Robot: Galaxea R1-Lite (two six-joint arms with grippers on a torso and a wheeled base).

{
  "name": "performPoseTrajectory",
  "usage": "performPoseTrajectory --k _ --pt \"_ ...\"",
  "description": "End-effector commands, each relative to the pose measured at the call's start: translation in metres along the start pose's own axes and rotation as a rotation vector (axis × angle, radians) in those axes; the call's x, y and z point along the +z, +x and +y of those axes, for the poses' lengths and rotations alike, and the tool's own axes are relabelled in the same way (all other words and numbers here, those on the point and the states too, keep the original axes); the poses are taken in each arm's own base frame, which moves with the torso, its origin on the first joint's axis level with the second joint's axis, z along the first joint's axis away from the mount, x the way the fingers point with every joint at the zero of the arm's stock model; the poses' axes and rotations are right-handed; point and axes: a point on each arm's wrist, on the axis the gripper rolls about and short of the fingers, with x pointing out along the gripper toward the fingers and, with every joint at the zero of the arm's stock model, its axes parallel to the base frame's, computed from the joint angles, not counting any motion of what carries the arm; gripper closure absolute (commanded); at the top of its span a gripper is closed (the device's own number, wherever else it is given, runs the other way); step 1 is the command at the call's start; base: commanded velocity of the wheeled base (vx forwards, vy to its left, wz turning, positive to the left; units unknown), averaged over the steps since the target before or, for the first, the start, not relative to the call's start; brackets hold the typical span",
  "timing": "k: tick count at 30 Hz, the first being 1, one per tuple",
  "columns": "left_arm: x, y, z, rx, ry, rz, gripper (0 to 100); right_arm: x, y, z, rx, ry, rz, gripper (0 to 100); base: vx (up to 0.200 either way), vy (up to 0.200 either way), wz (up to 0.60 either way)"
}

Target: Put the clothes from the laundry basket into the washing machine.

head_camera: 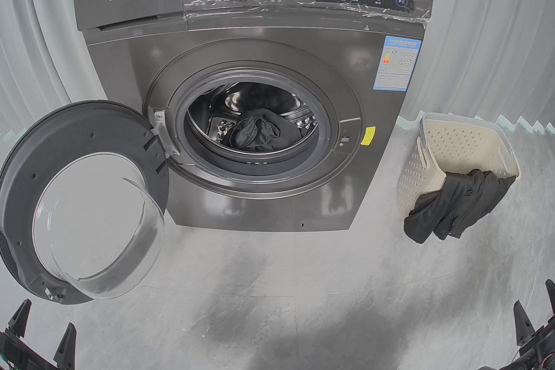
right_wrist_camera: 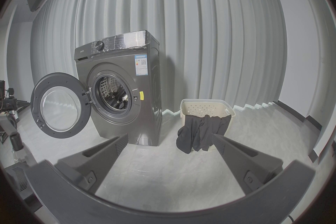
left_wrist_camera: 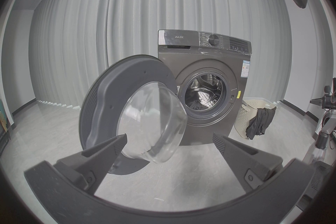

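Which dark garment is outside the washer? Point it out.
The garment draped over the front rim of the basket, to the right of the washer. The other garment already lies inside the washer, behind the open door.

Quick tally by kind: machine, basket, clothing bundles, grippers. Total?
Washing machine: 1
Laundry basket: 1
Dark clothing bundles: 2, bundle in drum, bundle over basket rim
Grippers: 2, left gripper, right gripper, both open
Total: 6
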Motion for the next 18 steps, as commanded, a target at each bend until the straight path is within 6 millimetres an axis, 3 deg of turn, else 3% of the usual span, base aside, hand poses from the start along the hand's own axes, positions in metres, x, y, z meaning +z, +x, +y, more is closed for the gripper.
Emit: performPoseTrajectory --k 1,13,18 --pt "-0.0047 0.0004 0.0001 0.001 -0.002 0.005 0 -0.0052 0.0007 0.0000 0.000 0.000 0.011 0 0.000 0.000 0.00" --pt "-0.0051 0.0005 0.0001 0.004 -0.005 0.006 0 -0.0050 0.0007 0.0000 0.000 0.000 0.009 0 0.000 0.000 0.00" --pt "-0.0051 0.0005 0.0002 0.006 -0.005 0.006 0 -0.0050 0.0007 0.0000 0.000 0.000 0.009 0 0.000 -0.200 0.00"
